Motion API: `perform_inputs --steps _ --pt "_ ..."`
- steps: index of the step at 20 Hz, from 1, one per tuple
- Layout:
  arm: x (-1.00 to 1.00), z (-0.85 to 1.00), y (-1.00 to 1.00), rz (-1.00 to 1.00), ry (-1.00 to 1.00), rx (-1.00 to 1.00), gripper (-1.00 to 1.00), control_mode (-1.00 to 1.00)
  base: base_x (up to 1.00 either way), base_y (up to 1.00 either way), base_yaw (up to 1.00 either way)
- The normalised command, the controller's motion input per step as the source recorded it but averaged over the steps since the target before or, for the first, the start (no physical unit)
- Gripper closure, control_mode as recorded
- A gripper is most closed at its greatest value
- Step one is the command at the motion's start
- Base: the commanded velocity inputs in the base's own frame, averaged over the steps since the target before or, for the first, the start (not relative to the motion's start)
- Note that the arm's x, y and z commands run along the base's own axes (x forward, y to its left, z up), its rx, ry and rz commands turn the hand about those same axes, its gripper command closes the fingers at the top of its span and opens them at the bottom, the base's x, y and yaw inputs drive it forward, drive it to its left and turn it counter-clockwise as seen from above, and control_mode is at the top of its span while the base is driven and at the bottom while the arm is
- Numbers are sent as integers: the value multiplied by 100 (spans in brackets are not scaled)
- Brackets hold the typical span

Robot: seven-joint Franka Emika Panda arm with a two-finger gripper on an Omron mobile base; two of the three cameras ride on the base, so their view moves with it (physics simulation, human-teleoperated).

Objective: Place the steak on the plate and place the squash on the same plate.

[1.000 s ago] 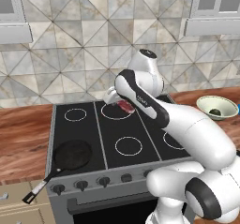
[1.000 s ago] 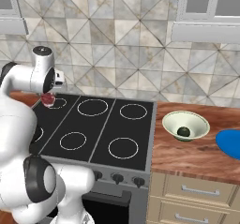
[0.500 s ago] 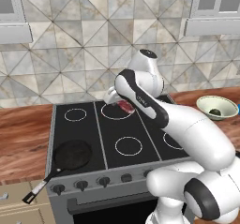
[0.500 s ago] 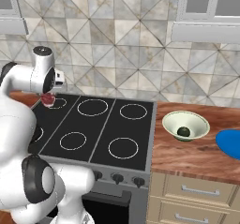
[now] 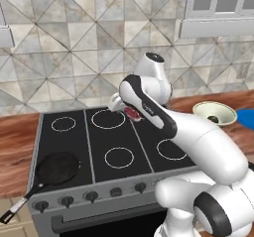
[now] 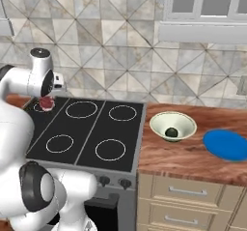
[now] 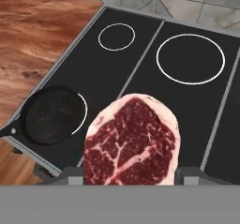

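Red-pink and veined with whitish marbling, the flat raw steak (image 7: 132,141) had a pale rim of fat round its rounded edge, and it sat clamped in the claw (image 7: 132,174), whose jaws were closed against its two sides. In the hand view the slab hung above the black glass stove top (image 7: 140,68), well clear of the white burner rings. From the left base view the steak (image 5: 132,113) showed as a small red patch just beneath the white arm's hand, over the back of the stove between the rear burners; from the right base view it (image 6: 47,103) hung beside the hand at the far left rear corner of the cooktop.

Further along, on the brown wooden countertop (image 6: 193,155) to the right of the stove, stood the pale green-cream round bowl (image 6: 172,125), and inside it lay the small dark green, almost black, ball-shaped squash (image 6: 171,132), resting on the bowl's floor. Just beyond the bowl, near it but apart, lay the flat round bright blue plate (image 6: 226,145), bare on its upper face. In the left base view the same bowl (image 5: 214,113) held the squash (image 5: 214,119), with the plate's blue edge (image 5: 246,117) at the picture's right side.

On the front left burner sat a round black frying pan (image 5: 56,169), its handle pointing out past the stove's front corner.
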Motion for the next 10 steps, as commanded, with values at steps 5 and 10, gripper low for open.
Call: perform_inputs --steps 5,10 --pt "0 0 0 0 0 0 100 100 -1 -99 -10" --pt "0 0 0 0 0 0 100 100 0 -100 -11"
